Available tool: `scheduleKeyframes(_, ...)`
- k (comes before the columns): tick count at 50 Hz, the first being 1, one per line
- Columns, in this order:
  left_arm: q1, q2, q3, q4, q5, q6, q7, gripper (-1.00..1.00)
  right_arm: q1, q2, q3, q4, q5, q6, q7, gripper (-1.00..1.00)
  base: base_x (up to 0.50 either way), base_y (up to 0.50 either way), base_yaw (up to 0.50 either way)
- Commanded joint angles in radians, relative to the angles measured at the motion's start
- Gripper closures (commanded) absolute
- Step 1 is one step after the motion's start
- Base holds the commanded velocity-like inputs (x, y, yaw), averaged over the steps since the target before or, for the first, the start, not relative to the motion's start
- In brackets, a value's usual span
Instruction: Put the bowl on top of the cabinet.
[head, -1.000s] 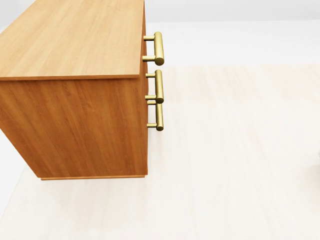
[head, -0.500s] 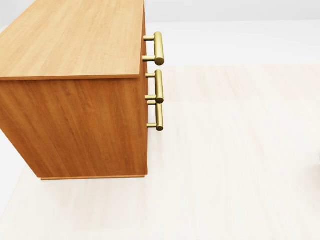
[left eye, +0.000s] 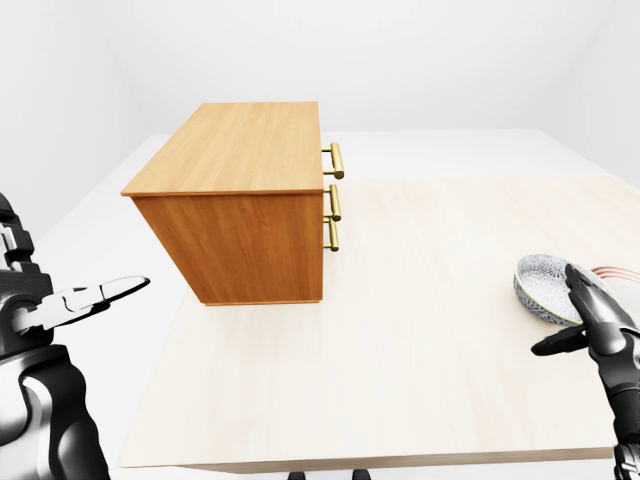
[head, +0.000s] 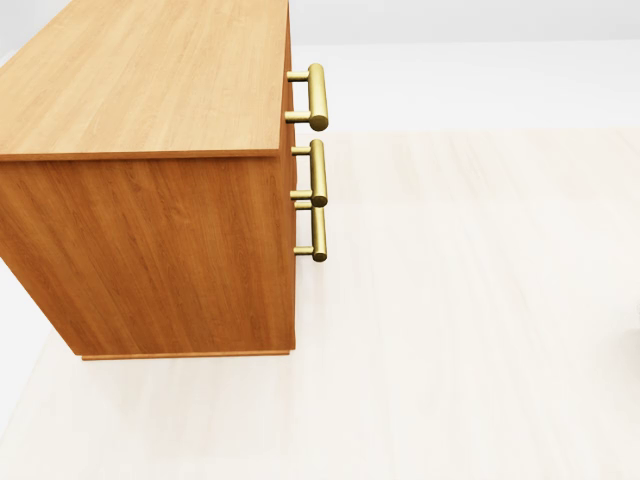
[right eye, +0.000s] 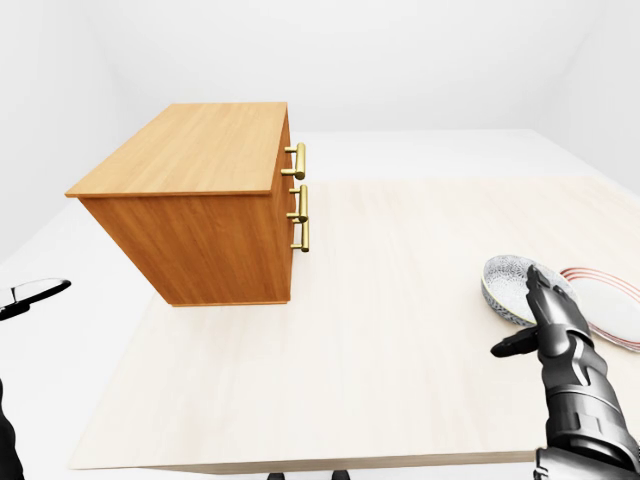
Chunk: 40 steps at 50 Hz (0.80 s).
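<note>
Bowl, grey speckled ceramic (left eye: 547, 285), sits at the pale bench (left eye: 400, 330) right edge in left-eye view, just beyond the unclenched, empty right robot hand (left eye: 585, 322); left robot hand (left eye: 85, 298) unclenched, far off. Head view: only the orange wooden cabinet (head: 140, 90). Right-eye view: bowl beside a red-rimmed white plate (right eye: 610, 300).

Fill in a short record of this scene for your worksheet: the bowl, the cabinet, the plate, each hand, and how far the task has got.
bowl: speckled bowl on the table, at the right of the right-eye view, beside the plate
plate: white plate with a red rim line, right of the bowl
cabinet: wooden cabinet on the table, left; nothing on its top; brass handles face right
right hand: right hand beside the bowl, fingers open
left hand: left hand off the table's left edge, open, holding nothing
task: bowl not yet lifted
</note>
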Motion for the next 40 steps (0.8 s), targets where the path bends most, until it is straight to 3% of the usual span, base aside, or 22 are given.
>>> scheduleKeyframes(1,0.001,-0.001,-0.001,-0.001,0.001,0.0,0.0,-1.0,-0.063,-0.003,0.054,0.113,-0.011,-0.004,-0.029,-1.0,0.0,0.0,0.0)
scheduleKeyframes(17,0.0,-0.002,-0.005,0.004,0.006,0.0,-0.002,-1.0,-0.088,0.003,0.089,0.199,0.03,-0.004,-0.031,-1.0,0.0,0.0,0.0)
scheduleKeyframes(18,0.0,-0.002,-0.005,0.004,0.005,0.0,-0.002,-1.0,-0.087,0.003,0.087,0.197,0.033,-0.004,-0.034,-0.56,0.0,0.0,0.0)
scheduleKeyframes(19,0.0,-0.002,-0.005,0.005,0.006,0.0,-0.002,-1.0,-0.086,0.003,0.084,0.194,0.039,-0.004,-0.033,1.0,0.0,0.0,0.0)
scheduleKeyframes(40,0.002,-0.004,-0.004,0.0,0.007,0.0,-0.003,-1.0,-0.096,0.016,0.079,0.168,0.07,-0.004,0.005,1.0,0.0,0.0,0.0)
